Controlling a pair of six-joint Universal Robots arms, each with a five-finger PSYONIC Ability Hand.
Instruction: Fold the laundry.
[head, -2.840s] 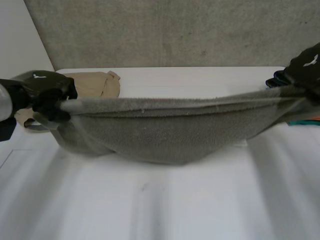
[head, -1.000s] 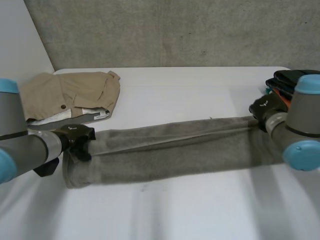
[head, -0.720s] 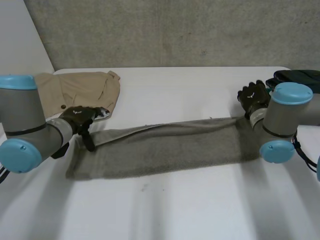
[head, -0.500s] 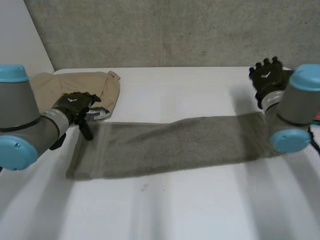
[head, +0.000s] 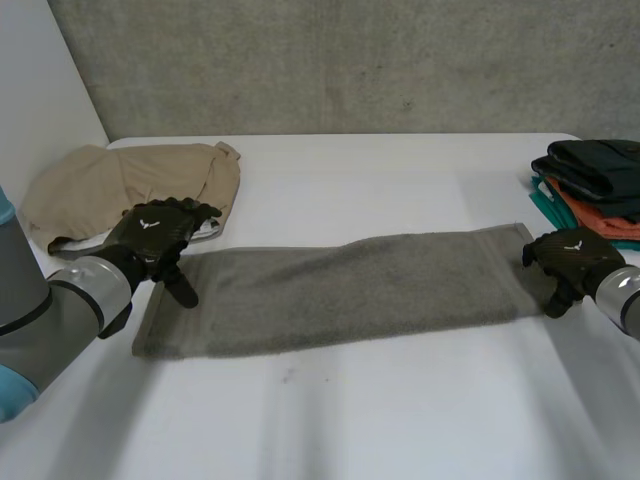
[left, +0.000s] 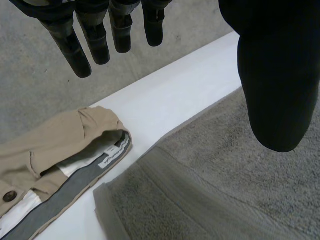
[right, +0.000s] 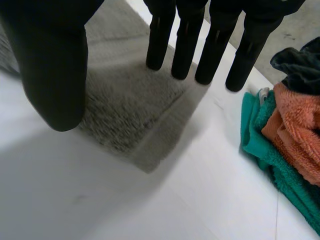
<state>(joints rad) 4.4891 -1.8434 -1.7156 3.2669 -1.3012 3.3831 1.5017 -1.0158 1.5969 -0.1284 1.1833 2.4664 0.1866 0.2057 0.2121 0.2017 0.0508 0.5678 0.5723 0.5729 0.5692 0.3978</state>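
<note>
grey towel (head: 340, 290) lies flat, a long strip across the middle of the white table (head: 350, 420). it looks soft, light and limp; i'd judge it sags unless lifted by both short-end corners. left hand (head: 150, 232) at its 9 o'clock end, right hand (head: 572, 255) at 3 o'clock, both with fingers straight, holding nothing. open room toward 6 o'clock; tan trousers (head: 130, 185) at 10, folded stack (head: 595, 185) at 2.

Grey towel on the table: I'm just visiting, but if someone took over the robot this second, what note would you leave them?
Left hand: open, over the grey towel at its end near the beige garment.
Right hand: open, at the towel's other end, beside the folded stack.
Done: towel lies flat as a long strip on the table.
Left: probably fold it end to end, then the garment.
</note>
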